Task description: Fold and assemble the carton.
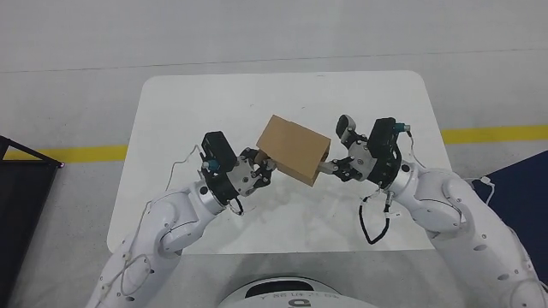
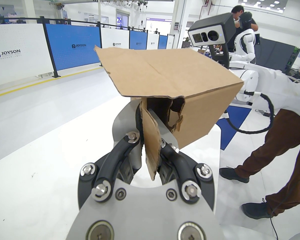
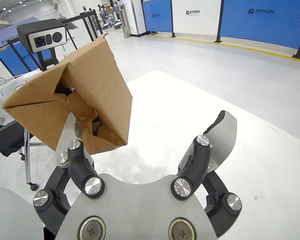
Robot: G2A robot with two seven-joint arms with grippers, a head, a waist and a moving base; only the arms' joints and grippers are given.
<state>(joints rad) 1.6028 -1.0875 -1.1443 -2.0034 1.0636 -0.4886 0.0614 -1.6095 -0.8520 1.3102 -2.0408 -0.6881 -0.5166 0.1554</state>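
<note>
Clamping on cardboard: left gripper has both fingers closed flat on a loose end flap of the carton. The flap is held edge-on between the pads, with its ragged edge hanging toward the wrist. The carton body is a brown cardboard sleeve squared up into a box shape, extending away from this gripper. The end nearest the gripper is partly open, with rough-edged inner flaps and a dark gap into the interior.

Right gripper: jaws spread wide, holding nothing. One finger sits at the carton's opposite end, partly hidden behind the end flaps; the top view suggests contact at a corner, but I cannot confirm it. The other finger stands free over the table, well apart from the cardboard. At this end the flaps are folded inward at angles, not flush, with small gaps between them.

Position: the carton lies between the two grippers, over the middle of the white table, its long axis slanting from one gripper to the other. Its underside is held clear of the tabletop.

Surroundings: grey floor around the table, with a yellow floor line showing on either side of it.
</note>
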